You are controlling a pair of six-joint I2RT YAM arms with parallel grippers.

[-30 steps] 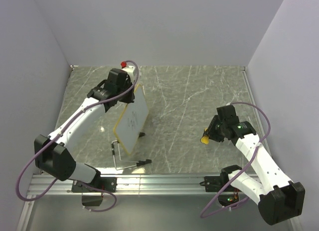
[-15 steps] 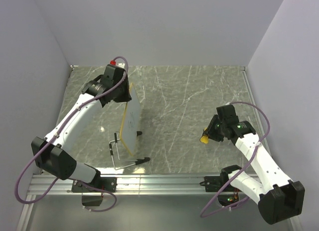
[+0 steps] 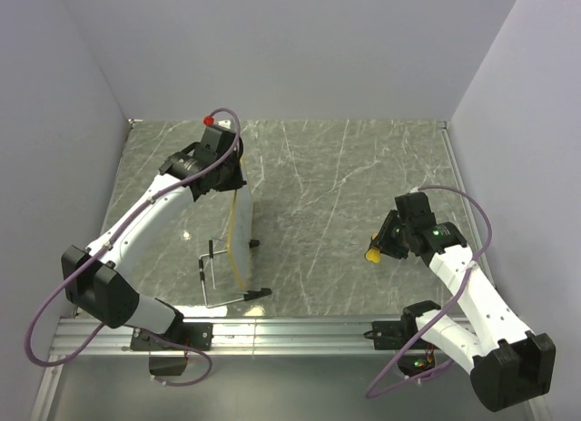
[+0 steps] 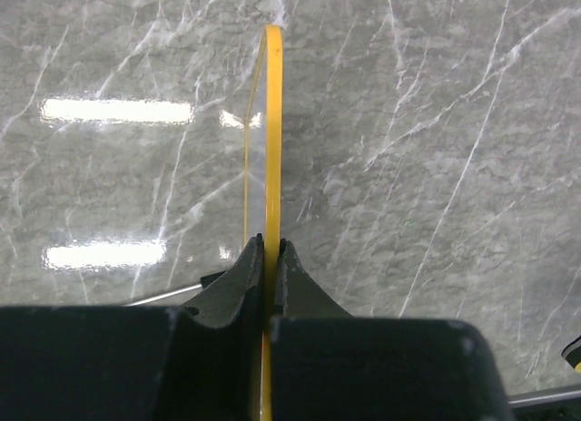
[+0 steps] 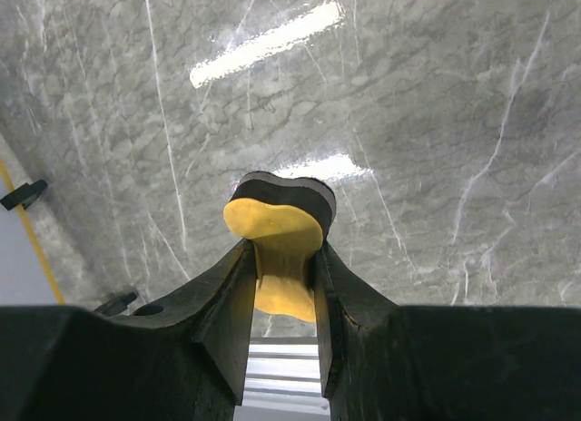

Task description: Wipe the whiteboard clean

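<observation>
The whiteboard stands on edge at the table's left. From above it shows as a narrow pale strip with a yellow edge, so its face is seen at a steep slant. My left gripper is shut on its far top rim. In the left wrist view the yellow frame runs straight out from between the closed jaws of the left gripper. My right gripper hovers at the right, apart from the board, shut on a small yellow eraser with a black pad on its far side. The board's edge shows at far left of the right wrist view.
A bent wire stand with black tips lies just left of and in front of the board. An aluminium rail runs along the near table edge. Grey walls close in the left, back and right sides.
My left arm has turned the whiteboard from tilted with its scribbled face showing to standing almost edge-on. The right arm and eraser have not moved.
</observation>
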